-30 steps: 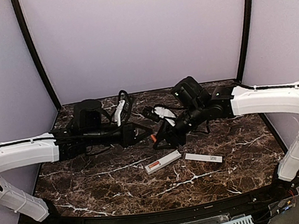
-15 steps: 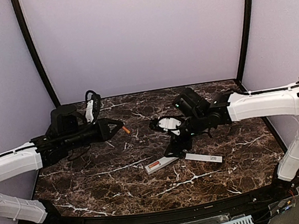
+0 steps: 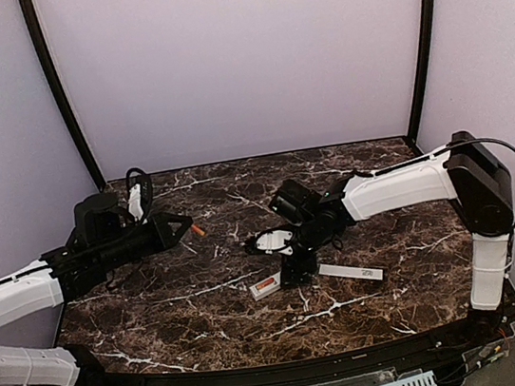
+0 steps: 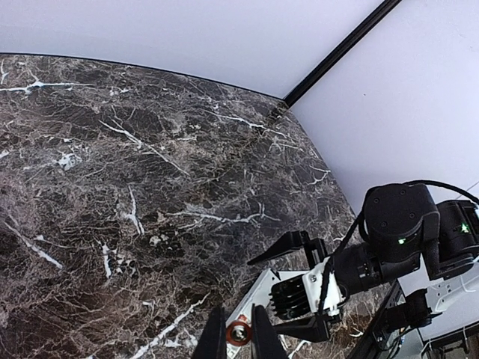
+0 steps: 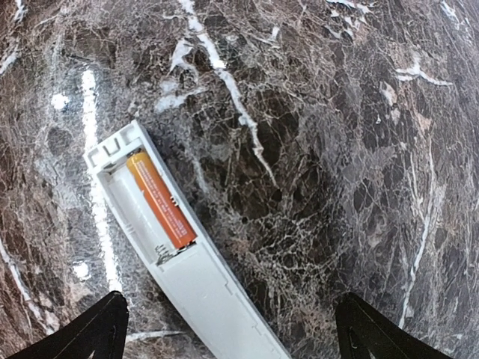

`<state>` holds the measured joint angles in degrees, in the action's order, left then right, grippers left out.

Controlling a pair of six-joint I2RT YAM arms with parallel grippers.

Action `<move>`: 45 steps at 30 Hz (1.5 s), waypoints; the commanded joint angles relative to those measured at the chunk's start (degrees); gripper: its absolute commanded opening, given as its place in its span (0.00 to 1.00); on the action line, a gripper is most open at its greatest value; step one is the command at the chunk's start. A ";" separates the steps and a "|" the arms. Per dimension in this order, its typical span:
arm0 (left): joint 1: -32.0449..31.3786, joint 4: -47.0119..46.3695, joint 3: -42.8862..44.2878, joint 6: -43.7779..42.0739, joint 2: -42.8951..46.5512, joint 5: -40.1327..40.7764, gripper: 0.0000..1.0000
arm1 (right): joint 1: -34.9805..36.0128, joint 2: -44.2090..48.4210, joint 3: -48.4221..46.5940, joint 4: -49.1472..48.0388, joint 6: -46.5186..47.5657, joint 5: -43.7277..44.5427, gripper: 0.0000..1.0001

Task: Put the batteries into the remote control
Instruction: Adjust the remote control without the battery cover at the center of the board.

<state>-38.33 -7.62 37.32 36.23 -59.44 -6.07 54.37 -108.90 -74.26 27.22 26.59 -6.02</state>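
Hovering wide open and empty above the remote control [image 5: 202, 288], the right gripper [image 5: 233, 329] is nearer; the left gripper [image 3: 187, 227], well to its left, pinches the spare battery [image 4: 239, 331] for the slot beside the seated battery [image 5: 159, 198].

Batteries: I count two. The first battery [image 5: 161, 198] is in the remote control [image 5: 213, 295]; the second battery [image 4: 239, 331] is at the tips of my left gripper [image 4: 238, 342].

Remote control: one. Battery lanes in its recess: two.

White cover strip [image 3: 350, 272]: one.

Grippers: two, my left and my right gripper [image 5: 236, 333], each with two fingers.

Arms: two, both mine.

Marble table [image 3: 159, 312]: one.

Items lying on the table: two, the remote control and the cover strip.
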 commanded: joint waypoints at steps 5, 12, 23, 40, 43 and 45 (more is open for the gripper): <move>0.97 -0.71 -2.91 0.76 3.75 1.27 0.01 | -1.39 -6.05 -4.63 2.22 2.93 -1.05 0.90; 1.34 -1.03 -5.19 1.52 5.20 3.25 0.00 | -2.58 -6.62 -4.65 3.67 1.99 -3.24 0.78; 1.81 -3.44 -7.83 2.62 4.19 4.11 0.00 | -1.92 -5.93 -2.91 3.95 -3.94 -6.60 0.46; 0.99 -21.48 -16.05 8.19 -5.74 -1.57 0.00 | 2.59 -6.85 -2.49 -3.31 -25.04 -2.50 0.46; 0.66 -23.99 -16.40 8.81 -7.37 -1.61 0.00 | 2.86 -6.26 -2.18 -4.63 -26.34 -5.06 0.57; 0.63 -24.18 -16.01 8.59 -7.86 -1.47 0.00 | 2.82 -4.75 -1.47 -5.31 -26.19 -6.69 0.67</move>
<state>-37.34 -27.14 21.69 44.03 -66.48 -6.85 56.64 -115.20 -77.14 25.30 3.73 -9.26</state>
